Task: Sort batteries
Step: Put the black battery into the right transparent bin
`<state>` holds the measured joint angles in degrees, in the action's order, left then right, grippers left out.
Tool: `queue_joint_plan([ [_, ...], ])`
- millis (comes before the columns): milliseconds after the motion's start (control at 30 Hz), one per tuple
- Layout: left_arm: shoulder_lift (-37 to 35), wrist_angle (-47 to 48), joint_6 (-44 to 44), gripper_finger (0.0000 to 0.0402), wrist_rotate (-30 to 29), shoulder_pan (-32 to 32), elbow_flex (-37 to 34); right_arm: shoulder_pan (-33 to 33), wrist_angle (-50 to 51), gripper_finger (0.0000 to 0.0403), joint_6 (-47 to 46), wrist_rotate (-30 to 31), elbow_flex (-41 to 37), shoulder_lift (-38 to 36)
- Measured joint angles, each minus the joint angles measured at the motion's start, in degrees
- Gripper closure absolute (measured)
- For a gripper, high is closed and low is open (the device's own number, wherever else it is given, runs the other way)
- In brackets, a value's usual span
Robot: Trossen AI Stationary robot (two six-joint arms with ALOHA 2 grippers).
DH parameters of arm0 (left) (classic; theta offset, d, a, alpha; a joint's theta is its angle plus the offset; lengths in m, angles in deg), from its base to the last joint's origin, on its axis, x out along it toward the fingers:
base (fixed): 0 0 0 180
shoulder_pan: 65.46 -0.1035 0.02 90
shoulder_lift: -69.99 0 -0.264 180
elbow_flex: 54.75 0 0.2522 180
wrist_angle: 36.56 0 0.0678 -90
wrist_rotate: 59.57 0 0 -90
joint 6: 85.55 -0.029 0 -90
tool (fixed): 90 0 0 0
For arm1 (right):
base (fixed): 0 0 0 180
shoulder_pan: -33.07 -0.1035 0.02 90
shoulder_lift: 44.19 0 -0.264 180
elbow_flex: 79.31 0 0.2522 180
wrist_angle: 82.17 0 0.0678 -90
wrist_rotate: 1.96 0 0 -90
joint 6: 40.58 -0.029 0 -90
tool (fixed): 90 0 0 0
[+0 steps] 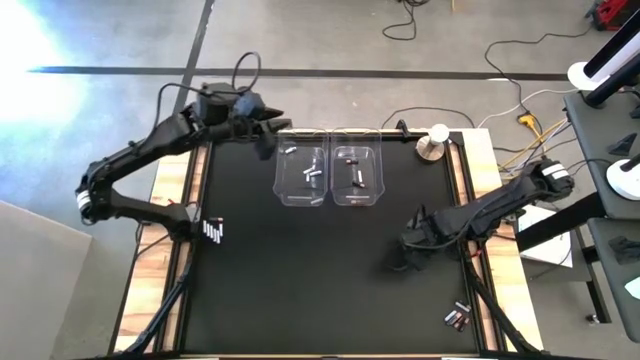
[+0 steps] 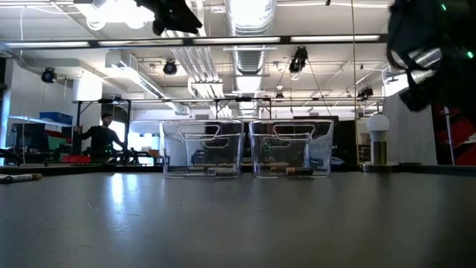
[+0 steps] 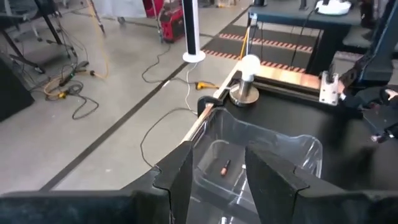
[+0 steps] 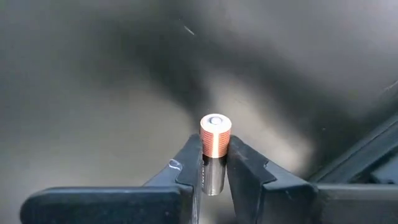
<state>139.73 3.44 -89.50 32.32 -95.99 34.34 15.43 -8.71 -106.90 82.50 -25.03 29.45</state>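
My right gripper hangs over the black mat, right of centre, shut on a small battery with a copper-coloured end. My left gripper is raised at the far left corner of the left clear bin, open with nothing between its fingers. The right clear bin stands beside the left one. Each bin holds a few batteries, and one with a reddish end lies on a bin floor. Loose batteries lie at the mat's left edge and at its near right corner. My right gripper pinches the battery's dark body between its two fingers, below the copper end. The fingers come from above, pointing down, and lie along the battery. The battery stands upright in the hold, copper end up.
A round silver-and-white knob object stands at the mat's far right corner. Wooden rails run along both sides of the mat. A person sits in the room far behind the table. Cables lie on the floor beyond the far edge.
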Motion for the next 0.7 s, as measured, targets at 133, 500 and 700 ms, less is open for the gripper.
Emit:
queue_joint_plan([
  [133,-2.03,2.52,1.17,0.0274,0.07,0.02,0.00,5.34,4.99,0.0361,3.32,5.89,9.89,-0.21],
  [500,-6.19,6.74,1.73,0.0274,0.13,0.04,-0.04,25.75,5.90,0.0363,28.29,22.14,42.29,3.34],
  [700,-7.89,9.40,1.73,0.0274,0.20,0.04,-0.05,34.94,6.33,0.0363,45.44,13.44,53.01,17.07],
])
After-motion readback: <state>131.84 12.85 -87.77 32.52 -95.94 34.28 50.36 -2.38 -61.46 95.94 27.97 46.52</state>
